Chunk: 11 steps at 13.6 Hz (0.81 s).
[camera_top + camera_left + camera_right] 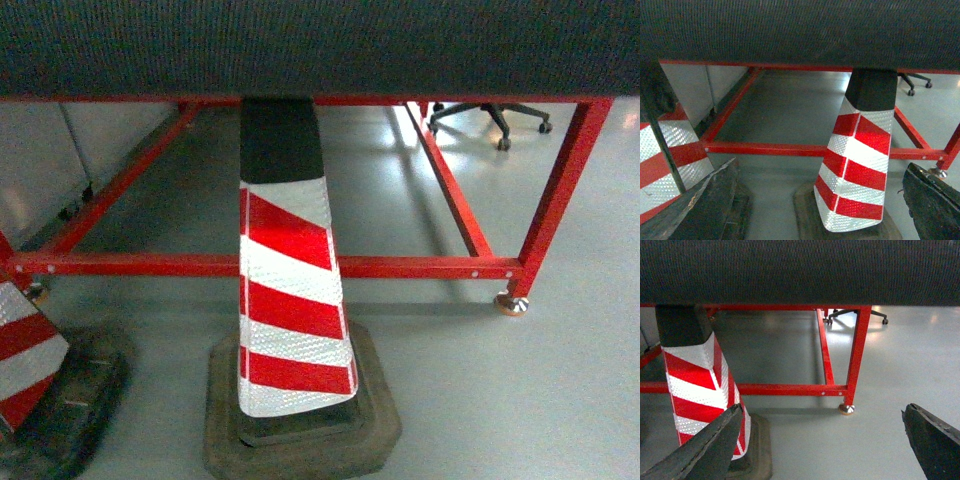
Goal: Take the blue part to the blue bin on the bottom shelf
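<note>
1. Dark fingers of the left end effector (815,205) frame the bottom corners of the left wrist view, one finger (700,205) at the left and one at the right; they stand wide apart with nothing between them.
2. Dark fingers of the right end effector (820,445) frame the right wrist view in the same way, one finger (705,450) at the left; they stand wide apart and hold nothing.
3. Just beyond, a red-and-white striped delineator post (290,310) with a black top stands upright in a dark rubber base (380,420) on the grey floor (520,400).
4. A second striped post (20,350) with its own dark base stands at the left edge of the head view.
5. Behind the posts, a red steel frame (400,267) rests on a levelling foot (511,304); its lower rail runs across the view.
6. A dark textured surface (320,45) spans the top of every view, above the frame.
7. Farthest off, the wheeled base of an office chair (495,120) stands on the floor.
8. The blue part, the blue bin and the bottom shelf appear in no view.
</note>
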### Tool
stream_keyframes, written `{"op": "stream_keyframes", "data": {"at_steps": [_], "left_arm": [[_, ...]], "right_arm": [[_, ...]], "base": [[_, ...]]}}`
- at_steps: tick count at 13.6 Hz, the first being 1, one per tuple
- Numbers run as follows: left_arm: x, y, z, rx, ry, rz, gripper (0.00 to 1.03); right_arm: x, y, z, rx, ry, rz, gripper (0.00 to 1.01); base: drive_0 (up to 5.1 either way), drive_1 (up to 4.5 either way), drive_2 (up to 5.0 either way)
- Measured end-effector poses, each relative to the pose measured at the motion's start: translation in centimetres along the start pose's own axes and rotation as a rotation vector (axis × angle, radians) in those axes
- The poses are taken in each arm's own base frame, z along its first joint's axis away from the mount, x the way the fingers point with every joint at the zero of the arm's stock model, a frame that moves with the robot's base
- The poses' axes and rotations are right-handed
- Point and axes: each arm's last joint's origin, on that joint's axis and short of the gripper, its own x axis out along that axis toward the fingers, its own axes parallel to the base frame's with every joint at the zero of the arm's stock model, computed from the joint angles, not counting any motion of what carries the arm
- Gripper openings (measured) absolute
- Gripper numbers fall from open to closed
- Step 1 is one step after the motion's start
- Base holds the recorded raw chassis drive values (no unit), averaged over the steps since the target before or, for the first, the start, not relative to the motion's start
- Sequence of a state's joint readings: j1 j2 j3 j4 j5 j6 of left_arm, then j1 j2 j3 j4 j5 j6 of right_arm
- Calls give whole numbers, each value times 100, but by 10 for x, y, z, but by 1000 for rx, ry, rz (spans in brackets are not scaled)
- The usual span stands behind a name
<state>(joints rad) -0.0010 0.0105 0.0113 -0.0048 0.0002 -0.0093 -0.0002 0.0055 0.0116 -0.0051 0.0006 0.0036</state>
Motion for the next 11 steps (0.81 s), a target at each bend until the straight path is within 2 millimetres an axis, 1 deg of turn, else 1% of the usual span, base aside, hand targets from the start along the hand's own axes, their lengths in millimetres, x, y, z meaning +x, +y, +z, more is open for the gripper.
{"op": "stream_keyframes", "data": {"at_steps": [11], "left_arm": [[0, 0, 0, 9, 0, 1, 98]], "right_arm": [[0, 0, 0, -2, 0, 1, 98]], "base": [[0, 0, 0]]}}
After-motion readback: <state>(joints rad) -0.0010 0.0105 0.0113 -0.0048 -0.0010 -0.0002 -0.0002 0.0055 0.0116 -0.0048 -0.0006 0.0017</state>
